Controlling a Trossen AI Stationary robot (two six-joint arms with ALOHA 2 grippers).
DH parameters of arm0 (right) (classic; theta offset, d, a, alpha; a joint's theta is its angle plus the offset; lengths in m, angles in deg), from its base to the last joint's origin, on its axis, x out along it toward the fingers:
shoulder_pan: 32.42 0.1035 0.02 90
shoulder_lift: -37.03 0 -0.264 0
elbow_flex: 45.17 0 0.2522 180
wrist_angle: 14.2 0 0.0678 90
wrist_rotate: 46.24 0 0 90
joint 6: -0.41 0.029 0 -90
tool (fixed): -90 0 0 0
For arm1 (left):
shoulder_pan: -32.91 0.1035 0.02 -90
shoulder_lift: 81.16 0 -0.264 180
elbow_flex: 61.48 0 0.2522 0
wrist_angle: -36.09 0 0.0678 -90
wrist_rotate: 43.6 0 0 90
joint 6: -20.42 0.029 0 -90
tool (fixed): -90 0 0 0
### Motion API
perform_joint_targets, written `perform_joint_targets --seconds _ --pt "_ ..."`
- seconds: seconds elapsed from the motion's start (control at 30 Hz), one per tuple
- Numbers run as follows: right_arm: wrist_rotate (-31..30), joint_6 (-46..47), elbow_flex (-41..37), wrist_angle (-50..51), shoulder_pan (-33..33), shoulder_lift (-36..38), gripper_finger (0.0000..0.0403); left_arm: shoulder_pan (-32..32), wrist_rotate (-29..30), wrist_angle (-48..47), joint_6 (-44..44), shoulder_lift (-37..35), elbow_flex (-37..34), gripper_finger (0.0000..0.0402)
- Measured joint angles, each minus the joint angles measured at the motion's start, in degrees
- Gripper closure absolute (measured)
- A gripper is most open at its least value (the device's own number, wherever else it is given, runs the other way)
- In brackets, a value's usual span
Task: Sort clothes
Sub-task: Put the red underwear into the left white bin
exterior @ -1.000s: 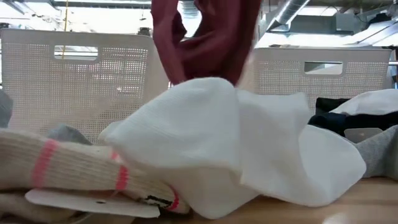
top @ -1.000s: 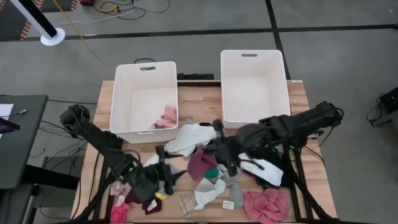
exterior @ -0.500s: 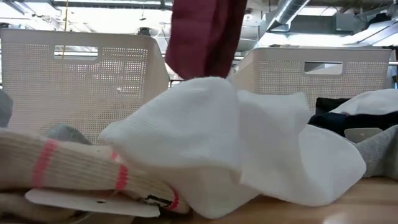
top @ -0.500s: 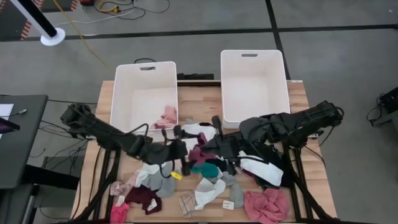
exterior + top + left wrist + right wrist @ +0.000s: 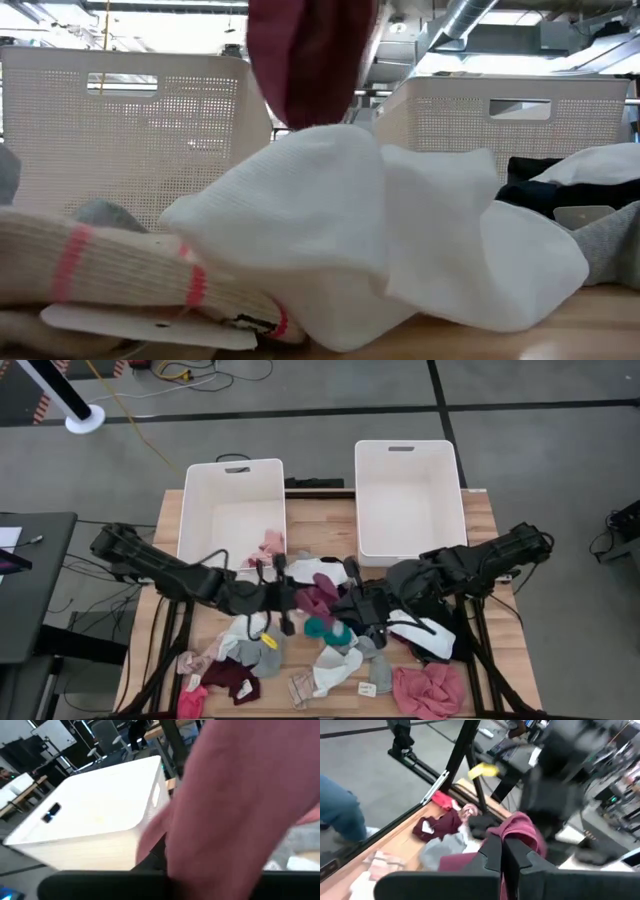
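A maroon garment (image 5: 320, 597) hangs in the air over the middle of the table, between my two grippers. My left gripper (image 5: 292, 600) reaches it from the table's left and is shut. My right gripper (image 5: 345, 598) comes from the right, shut on the same garment (image 5: 520, 832). In the low view the maroon garment (image 5: 310, 60) hangs clear above a white garment (image 5: 340, 230) that lies on the pile. Other clothes (image 5: 330, 660) lie scattered over the near half of the table. A pink garment (image 5: 268, 545) lies in the left bin (image 5: 232, 463). My left gripper meets the maroon garment's left side (image 5: 305, 598), coming about level from the table's left. In its wrist view the cloth (image 5: 240, 795) fills the right half of the picture and hides the place where the fingers would meet, so the kind of hold cannot be told. My right gripper pinches a bunched part of the maroon garment (image 5: 512, 837) between its two fingers (image 5: 492, 852), coming from the table's right and slanting slightly down. The garment is lifted clear of the pile and hangs below the fingers.
Two white bins stand at the far side, the right bin (image 5: 408, 448) showing nothing inside. A black and white garment (image 5: 425, 635) lies under the right arm. A pink garment (image 5: 428, 690) lies at the near right. Bare wood (image 5: 320, 525) shows between the bins.
My left gripper has risen from the clothes at the near left and gone right and toward the far edge, up to the maroon garment, rolling as it went. The garment, held up by my right gripper, has narrowed and swung slightly left in the low view.
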Motion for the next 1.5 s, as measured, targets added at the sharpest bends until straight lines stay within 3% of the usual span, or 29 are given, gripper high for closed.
perform_joint_targets --seconds 0.27,0.6,0.97,1.1,1.33,1.5 --pt "-1.49 5.42 0.00 8.78 -0.10 0.02 0.0327 -0.57 5.76 -16.51 -0.72 -8.83 5.64 0.0397" --pt "-1.47 12.95 0.00 19.09 -0.02 0.02 0.0252 0.80 16.65 -23.81 3.89 -15.70 11.41 0.0399" --pt "-1.23 22.81 0.00 28.99 2.08 -0.07 0.0219 13.00 19.69 -40.17 2.40 -17.36 18.14 0.0399" --pt "-0.96 25.84 0.00 30.37 4.24 -0.07 0.0220 19.34 16.07 -46.12 -0.57 -17.40 18.34 0.0399" --pt "-0.96 30.71 0.00 31.99 9.39 -0.11 0.0225 30.90 0.82 -60.53 -11.11 -15.61 18.09 0.0399" --pt "-0.99 33.57 0.00 31.83 12.79 -0.11 0.0225 37.63 -8.96 -63.35 -13.54 -14.21 14.54 0.0398"
